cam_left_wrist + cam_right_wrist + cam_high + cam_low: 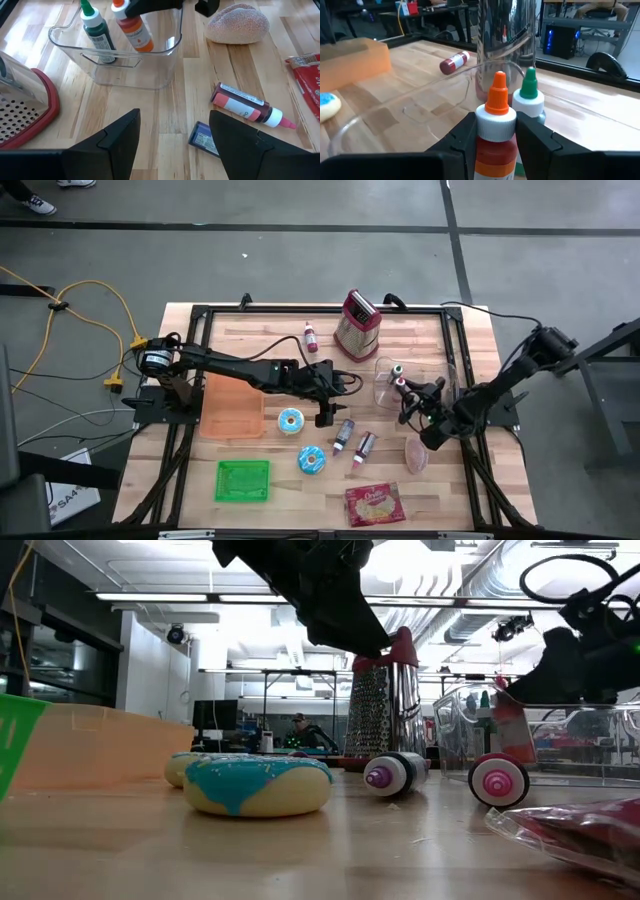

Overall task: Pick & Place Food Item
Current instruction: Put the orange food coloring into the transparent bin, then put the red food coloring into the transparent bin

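Right end effector (495,131) clamped on orange-capped bottle (494,131) at neck, holding it upright inside clear container (392,383), apparently to stand it beside green-capped bottle (528,98) there. Left end effector (174,137) jaws wide, empty, hovering mid-bench above two lying tubes (354,442), likely lining up next pick. Counts: two bottles in container, two frosted donuts (301,440), three tubes lying on bench, one bread roll (417,453), one snack packet (373,504), one grater (356,326) farthest back.

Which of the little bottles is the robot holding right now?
The orange-capped bottle. The right gripper's fingers are squeezing it over the clear container, next to the green-capped bottle. The other three bottles lie flat on the table, untouched.
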